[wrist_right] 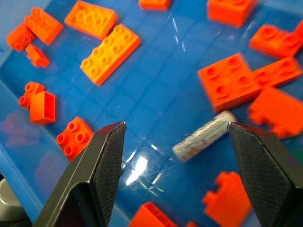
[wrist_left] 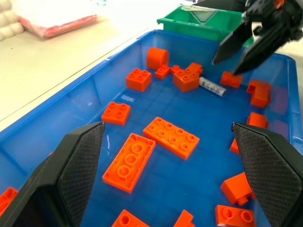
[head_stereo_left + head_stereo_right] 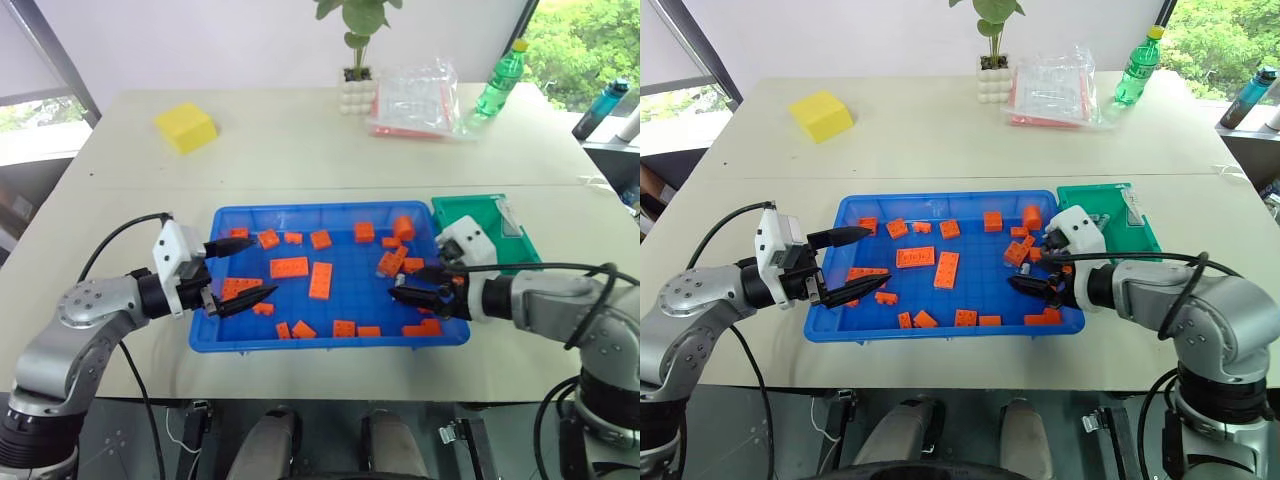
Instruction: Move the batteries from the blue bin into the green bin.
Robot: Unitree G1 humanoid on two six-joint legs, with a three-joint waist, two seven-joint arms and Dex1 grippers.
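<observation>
The blue bin (image 3: 225,330) is bright blue, with a faint grid of squares moulded in its floor. Scattered orange toy bricks (image 3: 321,280) lie in it, studded on top. One battery (image 1: 204,136) is silver-grey with dark print. The green bin (image 3: 520,240) is deep green. Both tools, left (image 3: 243,270) and right (image 3: 420,285), have black fingers (image 2: 78,170) with a fine cross-hatched pad texture. The surface (image 3: 300,150) is pale cream; on it lies a yellow block (image 3: 185,127) and stands a green bottle (image 3: 500,85) with a yellow cap.
</observation>
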